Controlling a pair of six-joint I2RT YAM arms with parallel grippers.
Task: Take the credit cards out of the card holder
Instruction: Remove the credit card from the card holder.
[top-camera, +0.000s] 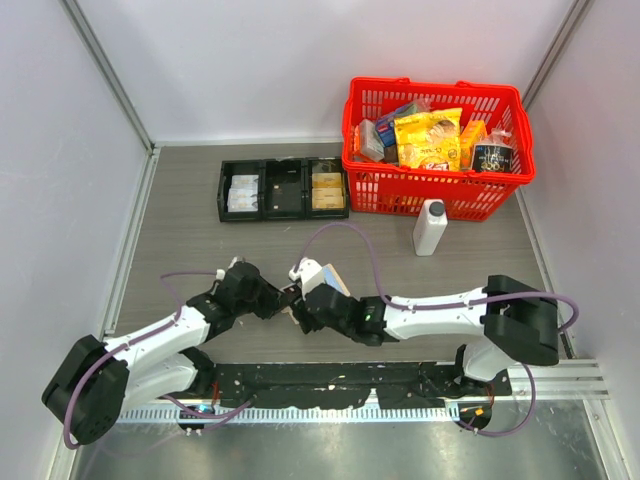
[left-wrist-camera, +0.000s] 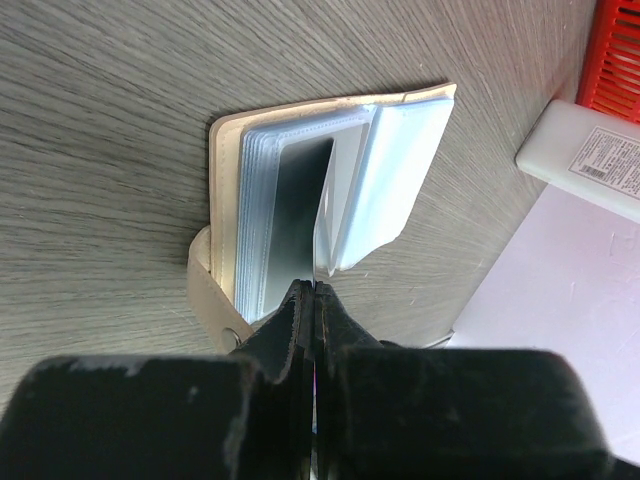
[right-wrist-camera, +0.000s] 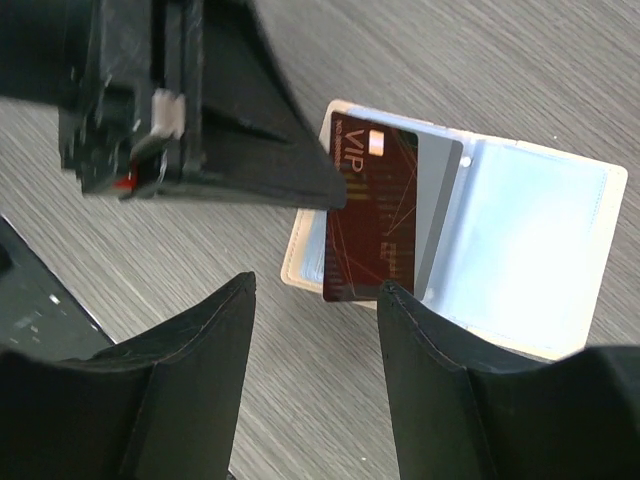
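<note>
Grey wood table (left-wrist-camera: 100, 150), card holder (right-wrist-camera: 530, 250) lying open. Left gripper (left-wrist-camera: 312, 290) is clamped on a maroon card (right-wrist-camera: 370, 220), which looks fully out ahead of its fingertips. Right gripper (right-wrist-camera: 315, 285) has its fingers apart, holder just beyond them. One card fully out so far, I reckon.

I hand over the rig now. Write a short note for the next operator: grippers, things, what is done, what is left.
Left gripper: shut on the edge of the maroon card.
Right gripper: open, empty, hovering by the card holder.
Card holder: lies open on the table.
Done: holder open, one card gripped; it is free.
Left: set this card down, check for others.
</note>
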